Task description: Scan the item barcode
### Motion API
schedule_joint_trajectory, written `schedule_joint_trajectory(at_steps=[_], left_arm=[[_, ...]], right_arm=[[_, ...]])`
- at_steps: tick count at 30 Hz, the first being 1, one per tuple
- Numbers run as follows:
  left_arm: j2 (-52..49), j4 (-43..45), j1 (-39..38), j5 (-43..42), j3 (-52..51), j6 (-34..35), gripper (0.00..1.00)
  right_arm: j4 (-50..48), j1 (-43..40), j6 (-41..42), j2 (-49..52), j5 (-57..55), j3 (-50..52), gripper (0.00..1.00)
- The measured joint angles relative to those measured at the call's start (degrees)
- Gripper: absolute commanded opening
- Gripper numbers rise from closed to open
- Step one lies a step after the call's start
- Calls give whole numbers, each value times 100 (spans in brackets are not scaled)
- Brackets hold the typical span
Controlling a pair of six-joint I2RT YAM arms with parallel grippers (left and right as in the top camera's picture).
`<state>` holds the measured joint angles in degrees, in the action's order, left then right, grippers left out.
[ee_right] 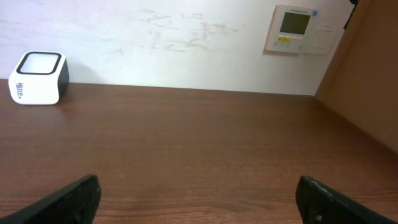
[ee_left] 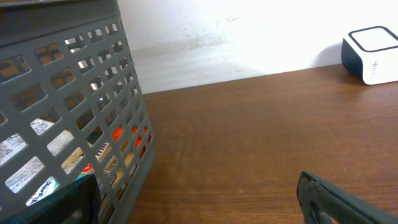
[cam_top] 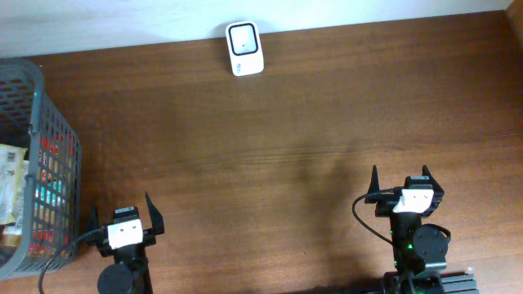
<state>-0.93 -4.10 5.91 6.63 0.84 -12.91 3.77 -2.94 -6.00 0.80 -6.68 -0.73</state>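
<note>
White scanner (cam_top: 245, 49) far beyond jaws

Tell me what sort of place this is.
Likely a mock checkout station indoors: a white barcode scanner, a grey basket of packaged goods, and a wall control panel behind the wooden table.

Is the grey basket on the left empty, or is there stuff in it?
Not empty. Packaged items lie inside the basket in the overhead view, and labels show through its mesh wall from the left wrist.

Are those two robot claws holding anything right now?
No, nothing is held. The left gripper and right gripper both stand open and empty.
</note>
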Motion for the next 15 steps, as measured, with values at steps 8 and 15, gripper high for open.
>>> schedule_joint_trajectory(at_steps=[8, 15], left_arm=[[0, 0, 0, 0, 0, 0, 99], [0, 0, 0, 0, 0, 0, 99]], right_arm=[[-2, -352, 0, 0, -17, 0, 99], [-2, -352, 4, 0, -17, 0, 98]])
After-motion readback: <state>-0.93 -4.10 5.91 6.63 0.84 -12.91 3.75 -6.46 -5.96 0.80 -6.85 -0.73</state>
